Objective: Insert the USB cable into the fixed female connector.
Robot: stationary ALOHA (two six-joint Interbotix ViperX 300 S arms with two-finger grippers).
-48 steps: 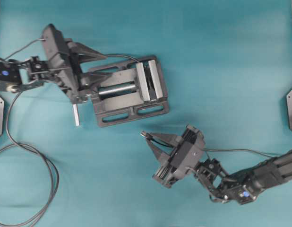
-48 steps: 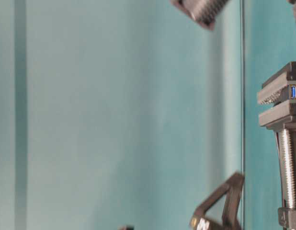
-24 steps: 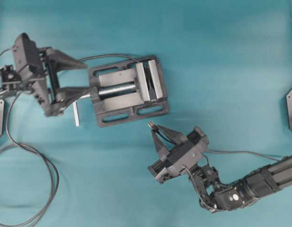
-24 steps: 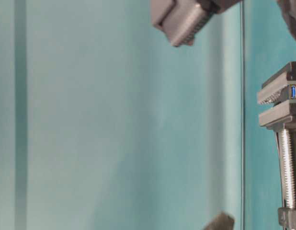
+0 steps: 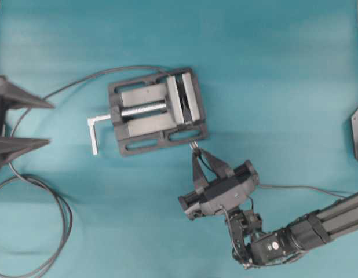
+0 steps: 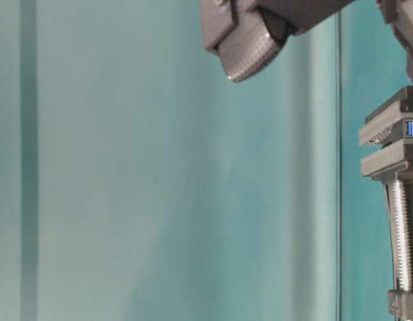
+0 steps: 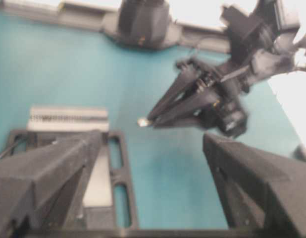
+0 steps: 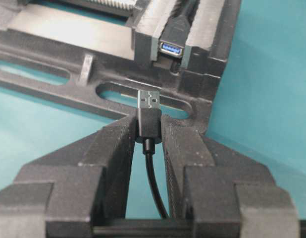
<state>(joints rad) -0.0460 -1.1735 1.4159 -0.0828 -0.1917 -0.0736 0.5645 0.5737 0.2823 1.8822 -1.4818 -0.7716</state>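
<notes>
Right now the right gripper (image 8: 149, 130) has its jaws closed on the black plug of the USB cable (image 8: 148, 121), whose silver metal tip sticks out past the fingertips while the thin cord runs back between the fingers. Seen from the right wrist, the plug points at the grey vise (image 5: 157, 110) and sits just short of its slotted base rail, apart from it. The fixed female connector (image 8: 171, 48), a small socket with a blue insert, is clamped between the vise's two clamping blocks above the plug and slightly to the right; plug and socket are near each other but not touching.

From overhead, the right gripper (image 5: 197, 152) reaches up from the lower right so its tip lies at the lower right corner of the vise. The vise rests on the teal desk (image 5: 283, 69), its bent screw handle (image 5: 95, 132) sticking out to the left. A long black cable (image 5: 46, 220) loops across the lower left of the desk.

The left gripper (image 5: 22, 123) sits at the left edge, well apart from the vise, its jaws spread wide and holding nothing. Its wrist view is blurred, though it seems to show the right gripper's tip beyond the vise.
</notes>
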